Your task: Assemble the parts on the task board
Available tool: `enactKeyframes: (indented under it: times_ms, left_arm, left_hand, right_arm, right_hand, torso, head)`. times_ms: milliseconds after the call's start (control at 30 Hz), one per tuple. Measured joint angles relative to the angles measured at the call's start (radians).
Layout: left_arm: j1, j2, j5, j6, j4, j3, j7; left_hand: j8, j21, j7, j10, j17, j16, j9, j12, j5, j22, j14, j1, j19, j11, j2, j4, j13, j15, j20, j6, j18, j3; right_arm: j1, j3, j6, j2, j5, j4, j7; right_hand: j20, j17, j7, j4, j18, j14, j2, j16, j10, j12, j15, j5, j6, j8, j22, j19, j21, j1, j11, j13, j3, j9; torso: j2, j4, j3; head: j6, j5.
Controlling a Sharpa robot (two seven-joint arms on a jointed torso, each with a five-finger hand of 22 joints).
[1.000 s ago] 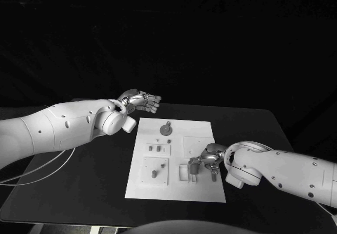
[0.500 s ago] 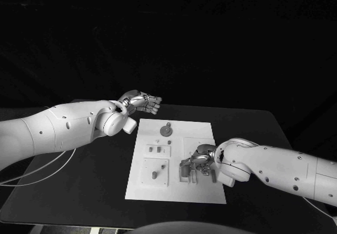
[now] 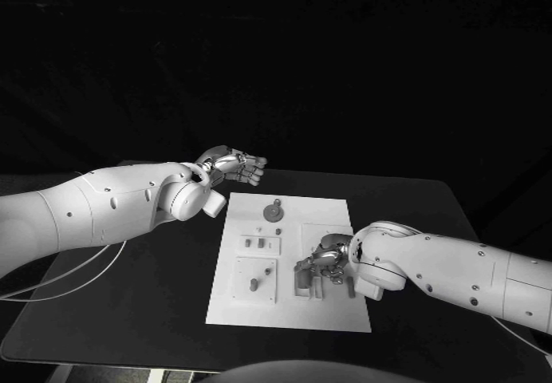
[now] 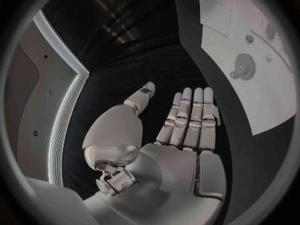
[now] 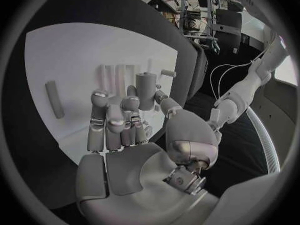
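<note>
The white task board (image 3: 288,263) lies flat in the middle of the black table (image 3: 138,303), its long side running away from the robot. The right hand (image 3: 325,267) sits low over the near right part of the board, among the slotted blocks there; in the right wrist view this hand (image 5: 125,130) has its fingers (image 5: 100,120) curled in side by side toward the board, and an upright grey cylinder (image 5: 145,91) stands just beyond the fingertips, close beside the thumb. Whether the thumb and a finger actually pinch that cylinder cannot be told from these pictures (the contact point is hidden behind the fingers). A second, smaller grey peg (image 5: 54,99) lies flat on the board, apart from the hand. Farther along the board, a round grey disc part (image 3: 273,211) rests near its far end, and a few small grey parts (image 3: 262,242) stand in the left block around the middle, with another short peg (image 3: 253,284) in the square plate nearer the robot. The left hand (image 3: 234,166) hangs above the table just past the board's far left corner, touching nothing; in the left wrist view this hand (image 4: 181,135) is released, fingers (image 4: 194,112) straight and together, thumb held apart, nothing in the palm, with the disc part (image 4: 244,65) on the board off to the side.
</note>
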Motion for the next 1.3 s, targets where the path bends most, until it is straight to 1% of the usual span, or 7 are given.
enactKeyframes:
  times_ms: [167,233,267,967,1033,1167,1300]
  left_arm:
    - [0.000,0.000,0.000,0.000,0.000,0.000,0.000]
    - [0.000,-0.001,0.000,0.000,0.000,0.000,0.000]
    - [0.000,0.000,0.000,0.000,0.000,0.000,0.000]
    - [0.000,-0.001,-0.001,0.000,0.000,0.000,0.000]
    - [0.000,-0.001,-0.001,0.000,0.000,0.000,0.000]
    - [0.000,0.000,-0.001,0.001,0.000,0.000,-0.001]
    - [0.000,0.000,-0.001,0.001,0.000,0.000,-0.001]
  left_hand:
    - [0.000,0.000,0.000,0.000,0.000,0.000,0.000,0.000,0.000,0.000,0.000,0.000,0.000,0.000,0.000,0.000,0.000,0.000,0.000,0.000,0.000,0.000]
    - [0.000,0.000,0.000,0.000,0.000,0.000,0.000,0.000,0.000,0.000,0.000,0.000,0.000,0.000,0.000,0.000,0.000,0.000,0.000,0.000,0.000,0.000]
    - [0.000,0.000,0.000,0.000,0.000,0.000,0.000,0.000,0.000,0.000,0.000,0.000,0.000,0.000,0.000,0.000,0.000,0.000,0.000,0.000,0.000,0.000]
    - [0.004,0.000,0.000,0.000,0.001,0.000,0.000,0.000,0.000,0.001,0.000,0.000,0.000,0.000,0.000,0.000,0.000,0.000,0.000,0.000,-0.001,0.000]
    - [0.004,0.000,0.000,0.000,0.001,0.000,0.000,0.000,0.000,0.001,0.000,0.000,0.000,0.000,0.000,0.000,0.000,0.000,0.000,0.000,-0.001,0.000]
    - [0.004,0.000,0.000,0.000,0.001,0.000,0.000,0.000,0.000,0.001,0.000,0.000,0.000,0.000,0.000,0.000,-0.001,0.000,0.000,0.000,-0.001,0.000]
    - [0.004,0.000,0.000,0.000,0.001,0.000,0.000,0.000,0.000,0.001,0.000,0.000,0.000,0.000,0.000,0.000,-0.001,0.000,0.000,0.000,-0.003,0.000]
  right_arm:
    - [0.000,0.000,0.011,0.000,-0.009,-0.003,-0.005]
    - [0.000,0.000,0.017,0.001,-0.010,-0.004,-0.006]
    - [0.000,0.000,0.019,0.002,-0.010,-0.004,-0.007]
    - [0.000,-0.007,0.070,0.021,0.007,-0.024,-0.021]
    - [0.000,-0.007,0.072,0.023,0.009,-0.025,-0.022]
    - [0.000,-0.007,0.074,0.026,0.012,-0.029,-0.024]
    - [0.000,-0.007,0.074,0.028,0.012,-0.033,-0.025]
  right_hand:
    - [0.000,0.000,0.000,0.000,0.000,0.000,-0.001,0.000,0.000,0.000,0.000,-0.001,0.000,0.000,0.000,0.000,0.000,-0.001,0.000,0.001,0.000,0.000]
    - [0.000,0.000,0.000,-0.038,0.000,0.000,-0.003,0.000,0.000,0.000,0.001,-0.004,0.000,-0.002,0.000,0.000,0.000,-0.012,0.000,0.001,0.038,-0.001]
    - [0.000,0.000,-0.001,-0.040,0.000,0.000,-0.006,0.000,0.000,0.000,0.001,-0.003,-0.001,-0.002,0.000,0.000,0.000,-0.017,0.000,0.001,0.040,-0.002]
    - [0.003,0.002,0.002,-0.023,0.000,-0.006,0.004,0.000,-0.002,0.000,-0.001,-0.004,0.002,0.002,0.000,-0.003,-0.004,-0.041,0.002,0.008,0.057,-0.001]
    - [0.003,0.003,0.002,-0.055,0.000,-0.007,-0.003,0.000,-0.004,0.000,0.000,-0.020,0.002,0.001,0.000,-0.003,-0.004,-0.048,0.003,0.009,0.094,-0.001]
    - [0.003,0.004,0.002,-0.049,0.000,-0.008,-0.009,0.000,-0.004,0.000,0.000,-0.034,0.002,0.001,0.000,-0.003,-0.004,-0.054,0.003,0.011,0.100,-0.001]
    - [0.004,0.004,0.002,-0.065,0.000,-0.010,-0.014,0.000,-0.004,0.000,-0.002,-0.042,0.002,0.000,0.000,-0.003,-0.004,-0.062,0.003,0.012,0.123,-0.003]
  torso:
    - [0.000,-0.0001,0.0000]
    - [0.000,-0.0007,0.0000]
    - [0.000,-0.0007,0.0000]
    - [0.000,-0.0008,0.0000]
    - [0.000,-0.0009,0.0000]
    - [0.000,-0.0012,0.0001]
    - [0.000,-0.0012,0.0004]
  head:
    - [-0.002,0.001]
    - [-0.003,0.002]
    - [-0.003,0.003]
    - [-0.008,0.005]
    - [-0.009,0.005]
    - [-0.010,0.005]
    - [-0.010,0.005]
